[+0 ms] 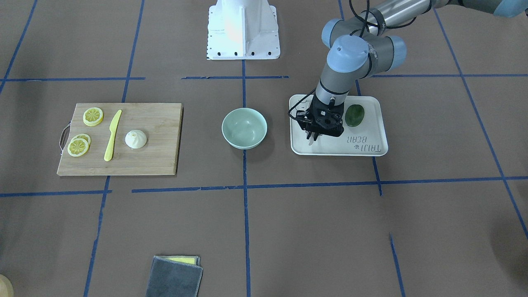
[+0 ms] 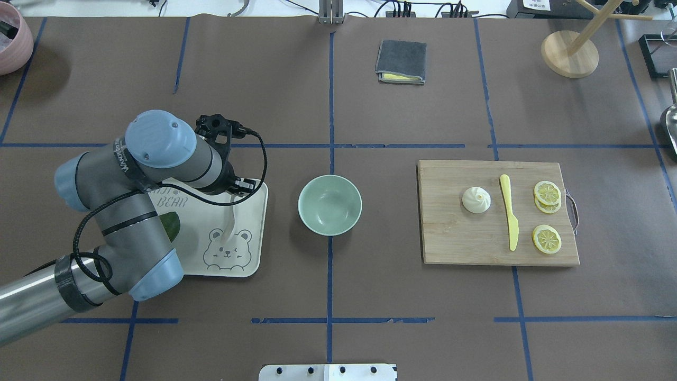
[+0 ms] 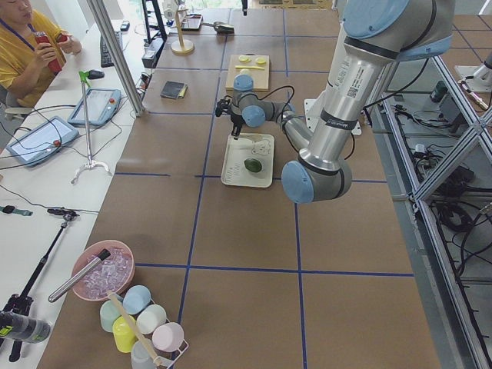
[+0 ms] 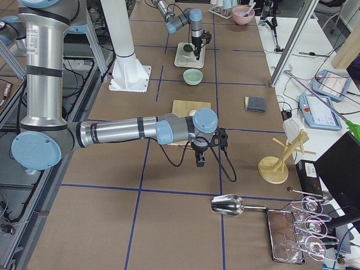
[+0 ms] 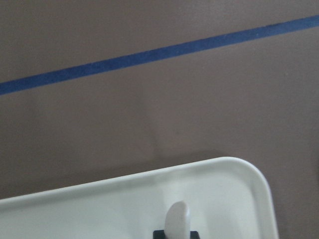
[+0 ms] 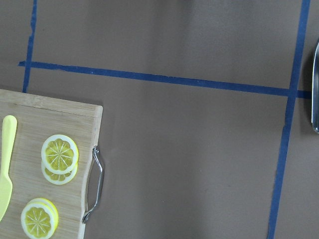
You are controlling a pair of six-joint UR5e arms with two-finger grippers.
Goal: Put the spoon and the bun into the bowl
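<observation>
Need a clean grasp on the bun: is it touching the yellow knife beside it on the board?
Apart. The overhead view shows a strip of bare cutting board between the bun and the yellow knife.

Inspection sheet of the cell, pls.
Surface: table, brown paper, blue tape lines.
Job's things: spoon held over tray; bun on cutting board; bowl between, empty.
Clutter: knife, lemon slices on board; green fruit on tray; folded cloth.
Grippers: left gripper shut on spoon; right gripper off the board's handle end, state unclear.
Cables: black cable loops off left wrist.
Surroundings: person at side bench; wooden stand, metal scoop.
</observation>
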